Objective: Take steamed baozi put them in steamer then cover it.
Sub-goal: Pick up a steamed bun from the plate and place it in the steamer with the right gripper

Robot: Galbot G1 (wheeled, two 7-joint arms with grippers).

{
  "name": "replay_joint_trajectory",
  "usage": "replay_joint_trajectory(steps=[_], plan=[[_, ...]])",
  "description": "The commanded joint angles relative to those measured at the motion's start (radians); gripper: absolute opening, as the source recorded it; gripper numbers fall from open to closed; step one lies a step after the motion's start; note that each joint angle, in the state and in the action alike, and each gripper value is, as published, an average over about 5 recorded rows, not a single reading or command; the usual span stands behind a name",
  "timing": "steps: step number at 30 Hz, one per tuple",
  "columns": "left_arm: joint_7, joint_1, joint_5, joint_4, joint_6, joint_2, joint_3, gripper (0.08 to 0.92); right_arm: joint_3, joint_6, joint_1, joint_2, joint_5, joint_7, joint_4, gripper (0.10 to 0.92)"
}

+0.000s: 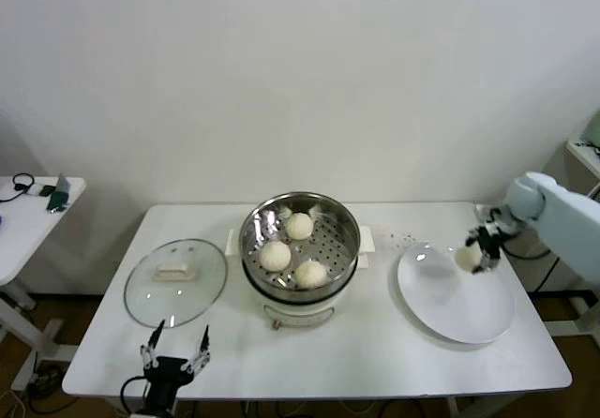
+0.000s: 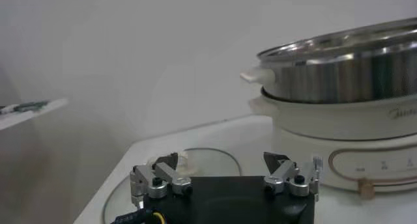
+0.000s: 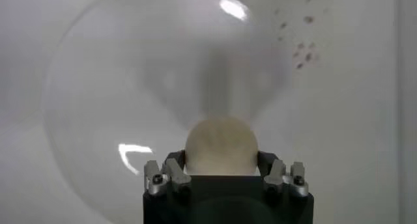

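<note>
The right gripper (image 3: 221, 173) grasps the last bun (image 3: 221, 146) between its fingers, over the plate (image 1: 469, 315), ready for the steamer (image 1: 300, 240). The left gripper (image 1: 174, 352) waits spread wide beside the lid (image 1: 175, 282).

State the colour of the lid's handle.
Cream, on the glass lid's handle; head view shows it best.

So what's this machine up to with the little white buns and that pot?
It is moving steamed buns from a white plate into the metal steamer in the middle of the table. Three buns already sit in the steamer. The right tool is closed around the last bun over the plate. The left tool waits open at the table's near edge, close to the glass lid, which lies flat on the table beside the steamer, not yet put on.
</note>
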Motion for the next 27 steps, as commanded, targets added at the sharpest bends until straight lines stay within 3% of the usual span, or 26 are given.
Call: replay_joint_trajectory(steps=[1,10,18,27], plan=[[0.002,0.004,-0.005,-0.026,0.003,0.014,0.027,0.823,-0.556,-0.107,0.55,0.164,0.564,0.03,0.078,0.704],[0.002,-0.015,0.006,-0.054,0.007,0.027,0.088,0.823,-0.697,-0.18,0.677,0.376,0.822,0.075,0.197,0.704],[0.002,-0.026,0.021,-0.06,0.003,0.049,0.115,0.823,-0.749,-0.21,0.652,0.525,0.909,0.136,0.256,0.704],[0.002,-0.031,0.017,-0.057,0.003,0.062,0.124,0.823,-0.767,-0.222,0.564,0.606,0.903,0.176,0.249,0.704]])
